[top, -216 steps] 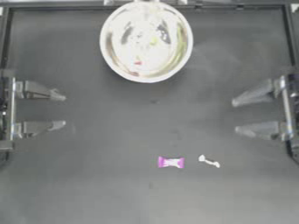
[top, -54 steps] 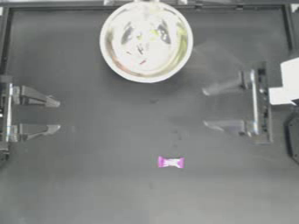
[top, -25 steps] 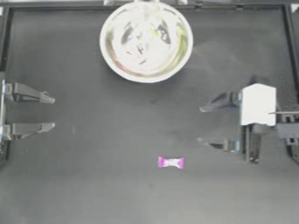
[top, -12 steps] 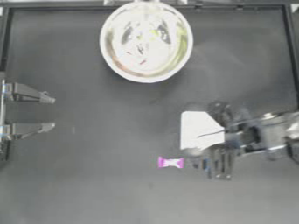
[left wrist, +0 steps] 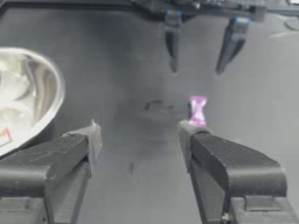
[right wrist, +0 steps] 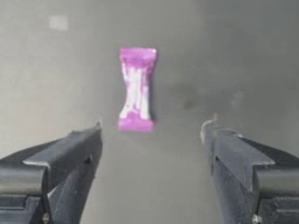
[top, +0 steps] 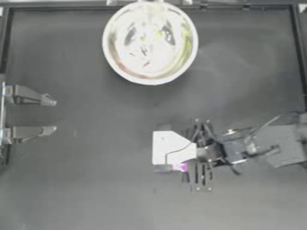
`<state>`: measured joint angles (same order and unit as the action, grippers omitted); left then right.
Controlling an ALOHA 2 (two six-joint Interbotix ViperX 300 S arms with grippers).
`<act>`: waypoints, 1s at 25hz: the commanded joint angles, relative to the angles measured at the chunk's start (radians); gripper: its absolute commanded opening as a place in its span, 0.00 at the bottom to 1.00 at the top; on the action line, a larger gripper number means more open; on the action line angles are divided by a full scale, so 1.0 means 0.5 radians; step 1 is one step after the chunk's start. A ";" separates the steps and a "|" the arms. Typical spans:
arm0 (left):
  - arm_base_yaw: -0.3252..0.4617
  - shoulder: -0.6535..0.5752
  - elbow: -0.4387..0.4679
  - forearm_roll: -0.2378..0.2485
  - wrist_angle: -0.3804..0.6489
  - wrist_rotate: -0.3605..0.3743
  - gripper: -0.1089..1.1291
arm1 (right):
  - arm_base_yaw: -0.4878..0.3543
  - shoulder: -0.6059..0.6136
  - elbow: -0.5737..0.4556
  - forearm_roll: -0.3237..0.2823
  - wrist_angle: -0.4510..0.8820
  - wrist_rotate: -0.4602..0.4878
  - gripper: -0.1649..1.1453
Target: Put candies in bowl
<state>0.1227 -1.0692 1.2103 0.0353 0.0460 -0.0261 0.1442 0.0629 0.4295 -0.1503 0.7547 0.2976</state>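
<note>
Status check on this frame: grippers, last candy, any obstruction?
Right gripper open above magenta candy, not gripping. Left gripper parked at left edge, open. Nothing between candy and bowl.

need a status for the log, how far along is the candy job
Done: several candies already lie in the bowl. In hand: the open right gripper hovers over the magenta candy, not gripping it. Left: grasp it and drop it in. The left gripper sits open at the table's left edge.

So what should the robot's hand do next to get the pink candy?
Probably lower the right gripper a little further and close. Its jaws are open just short of the magenta candy, which lies alone on the table, not yet grasped.
</note>
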 commanded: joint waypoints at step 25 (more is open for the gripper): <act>0.003 0.055 -0.040 -0.003 -0.021 0.000 0.81 | -0.012 0.325 -0.095 0.046 -0.221 -0.006 0.79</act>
<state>0.1227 -1.0692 1.2103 0.0353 0.0445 -0.0261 0.1396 0.2408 0.4034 -0.1258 0.6489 0.2961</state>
